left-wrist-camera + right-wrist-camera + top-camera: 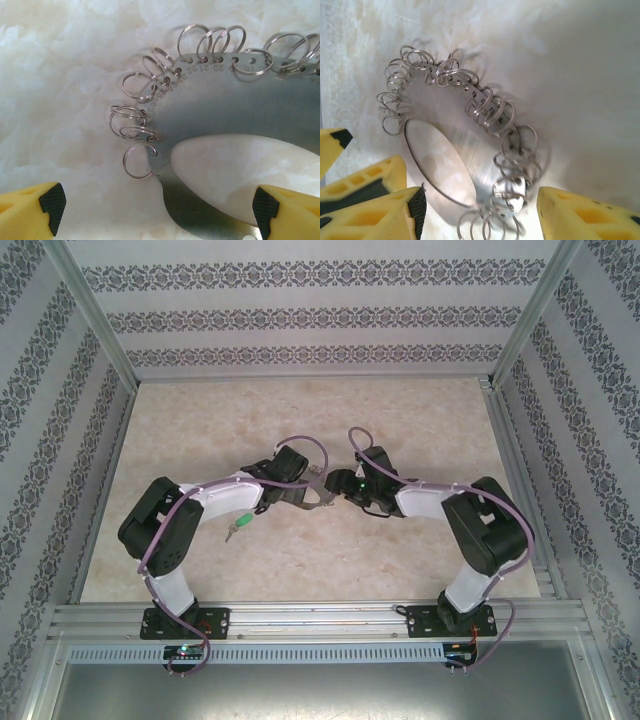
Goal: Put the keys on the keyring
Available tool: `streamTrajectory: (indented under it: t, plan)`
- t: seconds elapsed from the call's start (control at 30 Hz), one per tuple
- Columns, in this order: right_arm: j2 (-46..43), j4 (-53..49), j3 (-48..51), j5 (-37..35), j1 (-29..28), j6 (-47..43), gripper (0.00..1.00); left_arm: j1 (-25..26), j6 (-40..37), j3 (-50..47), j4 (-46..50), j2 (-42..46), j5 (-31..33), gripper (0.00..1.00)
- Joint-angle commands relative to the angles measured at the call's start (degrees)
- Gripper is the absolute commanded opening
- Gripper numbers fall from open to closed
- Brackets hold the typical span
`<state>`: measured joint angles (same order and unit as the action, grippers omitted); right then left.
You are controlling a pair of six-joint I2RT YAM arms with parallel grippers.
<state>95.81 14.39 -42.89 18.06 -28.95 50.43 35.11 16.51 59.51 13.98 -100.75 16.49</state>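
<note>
Top external view, table: a pale marbled surface between patterned walls, with both arms reaching in towards its middle.
Key: lies flat on the table just beside the left arm's white forearm. Its green head is up and to the right and its short silvery blade down and to the left. It is apart from the ring, and no gripper touches it.
Left gripper: its jaws are spread wide, with the yellow fingertips well apart and nothing pinched. It hovers over the ring's left part.
Keyring: lies flat on the table between the two grippers. It is a grey metal band with numbered holes along its rim.
Small split rings: hang from the rim holes, crowded and overlapping.
Right gripper: its jaws stand partly apart astride the ring's band, one finger on the hole side and the other outside the fringe. No grip on the metal is visible.
</note>
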Motion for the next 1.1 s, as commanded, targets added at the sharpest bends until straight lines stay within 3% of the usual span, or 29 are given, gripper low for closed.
streamTrajectory:
  t: [0.0,0.17,0.37,0.63,1.07]
  plan:
    - [-6.1,-1.2,3.0,-2.6,0.6,-2.7,0.62,-0.6,0.3,2.7,2.4,3.1,-1.4,0.97]
    - [-11.9,-2.6,7.4,-2.0,-0.5,-3.7,0.62,-0.6,0.8,2.8,2.3,6.9,-6.8,0.97]
    - [-13.4,-10.6,6.3,-3.7,-6.4,-11.7,0.6,-0.7,1.2,0.6,3.5,12.6,-9.7,0.98]
    - [-7.3,-9.5,2.7,-2.5,-11.8,-12.9,0.49,-1.8,2.3,-1.7,4.4,17.7,-8.1,1.0]
    - [1.6,-8.7,-3.6,-3.3,-10.9,-13.4,0.47,-3.1,2.4,-1.8,4.5,18.0,-8.0,1.0]
